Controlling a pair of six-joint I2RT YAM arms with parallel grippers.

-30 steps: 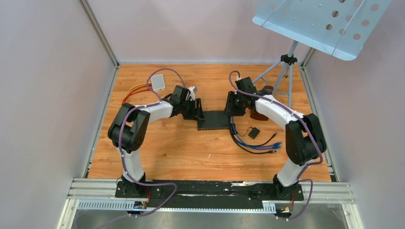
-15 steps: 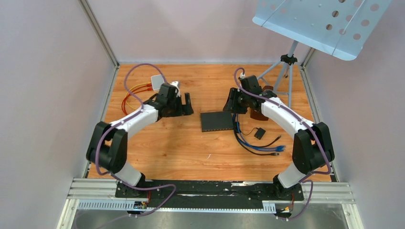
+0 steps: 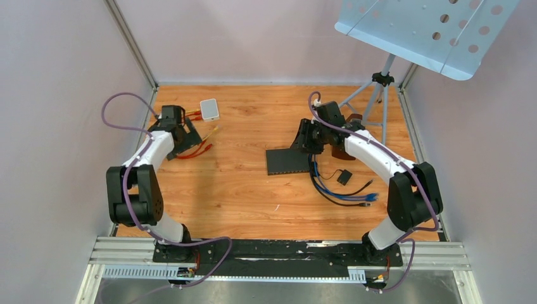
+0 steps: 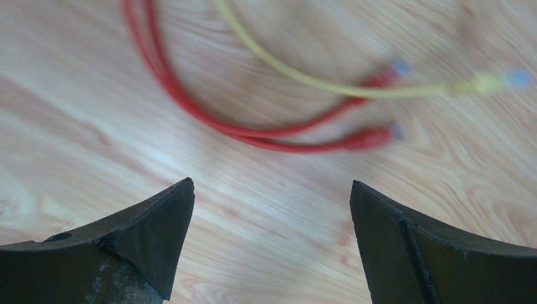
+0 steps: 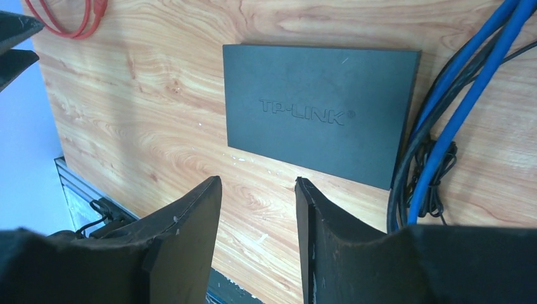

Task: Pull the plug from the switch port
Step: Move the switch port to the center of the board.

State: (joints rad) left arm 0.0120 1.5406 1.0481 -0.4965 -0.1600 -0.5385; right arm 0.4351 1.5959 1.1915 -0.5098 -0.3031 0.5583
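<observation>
The black TP-LINK switch (image 3: pixel 288 161) lies flat mid-table; it also fills the right wrist view (image 5: pixel 320 111). Blue and black cables (image 3: pixel 334 187) run from its right edge toward the front; they show in the right wrist view (image 5: pixel 457 107). The ports and any plug in them are hidden. My right gripper (image 3: pixel 303 140) hovers over the switch's back right corner, open and empty (image 5: pixel 258 183). My left gripper (image 3: pixel 190 136) is far left, open wide and empty (image 4: pixel 272 190), above loose red cables (image 4: pixel 253 130) and a yellow cable (image 4: pixel 354 88).
A white box (image 3: pixel 209 109) sits at the back left by the red cables (image 3: pixel 197 149). A small black adapter (image 3: pixel 342 177) lies right of the switch. A tripod (image 3: pixel 375 95) with a perforated tray (image 3: pixel 424 31) stands back right. Walls enclose the table.
My left arm has swung left, away from the switch, to above the red cables. My right gripper stays by the switch's back right corner. The switch has shifted slightly.
</observation>
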